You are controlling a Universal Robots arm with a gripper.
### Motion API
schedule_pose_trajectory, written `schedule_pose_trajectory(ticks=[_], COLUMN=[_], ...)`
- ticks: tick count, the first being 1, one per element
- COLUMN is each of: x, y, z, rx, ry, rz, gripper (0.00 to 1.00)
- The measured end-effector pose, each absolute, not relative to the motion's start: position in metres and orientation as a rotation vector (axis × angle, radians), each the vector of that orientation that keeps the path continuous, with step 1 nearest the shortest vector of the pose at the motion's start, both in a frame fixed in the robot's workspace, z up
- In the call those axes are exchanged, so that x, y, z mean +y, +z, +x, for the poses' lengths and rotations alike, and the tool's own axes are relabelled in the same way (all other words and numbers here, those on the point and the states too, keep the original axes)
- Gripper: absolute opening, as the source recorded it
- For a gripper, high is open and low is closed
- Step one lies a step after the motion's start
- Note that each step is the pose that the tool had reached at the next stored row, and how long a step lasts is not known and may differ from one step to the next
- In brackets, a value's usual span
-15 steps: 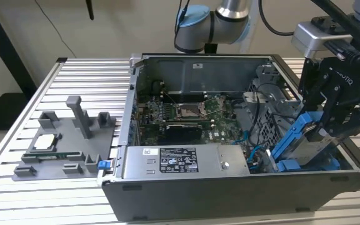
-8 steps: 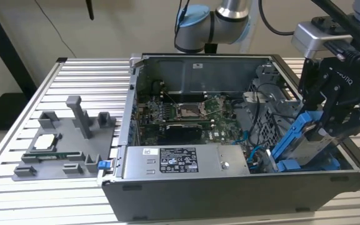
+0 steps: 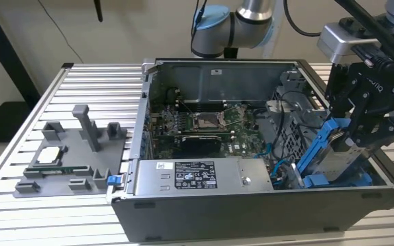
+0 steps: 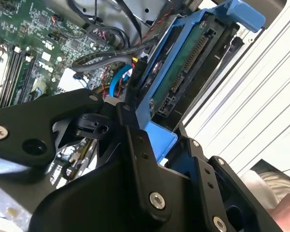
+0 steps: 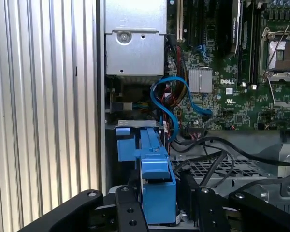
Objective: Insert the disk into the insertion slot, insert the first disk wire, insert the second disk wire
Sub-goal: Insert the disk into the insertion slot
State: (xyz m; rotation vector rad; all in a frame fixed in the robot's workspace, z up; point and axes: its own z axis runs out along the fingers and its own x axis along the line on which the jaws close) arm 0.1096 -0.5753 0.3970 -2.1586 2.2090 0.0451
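So far, we found the gripper [image 3: 358,138] clamped on the tilted disk [image 3: 334,156], not yet seated; the connector [image 4: 191,60] just ahead was bare, both wire steps remaining.

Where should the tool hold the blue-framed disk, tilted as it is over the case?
Grip the blue carrier at its upper end, coming from above, as the tool seems to now. The disk stands tilted on end, its lower end down in the case beside the cables, so only the top is free. Probably keep off the connector edge.
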Motion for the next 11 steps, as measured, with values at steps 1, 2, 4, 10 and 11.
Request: schedule_pose_trajectory(ticks=[1, 2, 4, 10, 11], x=[-0.5753, -0.5753, -0.5755, -0.5756, -0.5755], y=[0.3970, 0.3970, 0.3970, 0.4055, 0.4057], z=[0.1096, 0.1096, 0.1097, 0.1097, 0.1097], rx=[2.209, 2.209, 2.210, 2.218, 2.215], ry=[0.045, 0.045, 0.047, 0.062, 0.069], rz=[-2.159, -2.159, -2.157, -2.136, -2.133], gripper=[0.00, 0.00, 1.00, 1.00, 1.00])
